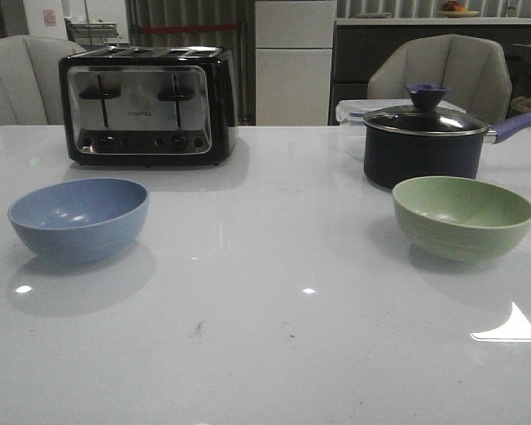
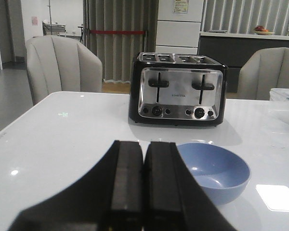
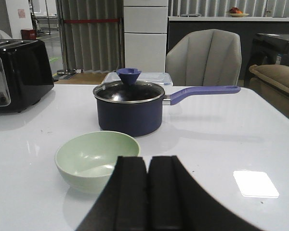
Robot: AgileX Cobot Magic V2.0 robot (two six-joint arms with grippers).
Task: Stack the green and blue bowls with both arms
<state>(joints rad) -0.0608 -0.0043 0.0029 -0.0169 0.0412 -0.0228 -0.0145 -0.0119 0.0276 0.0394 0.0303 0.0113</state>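
The dusty blue bowl [image 1: 78,218] stands upright on the white table at the left. The pale green bowl [image 1: 462,215] stands upright at the right, just in front of the saucepan. Neither arm shows in the front view. In the left wrist view my left gripper [image 2: 145,147] is shut and empty, with the blue bowl [image 2: 214,171] just beyond its tips, to one side. In the right wrist view my right gripper [image 3: 148,161] is shut and empty, with the green bowl [image 3: 95,159] close beside its tips.
A black and chrome toaster [image 1: 147,104] stands at the back left. A dark navy saucepan [image 1: 424,142] with a glass lid and a purple handle [image 1: 520,126] stands at the back right, a clear plastic box [image 1: 354,112] behind it. Grey chairs stand beyond the table.
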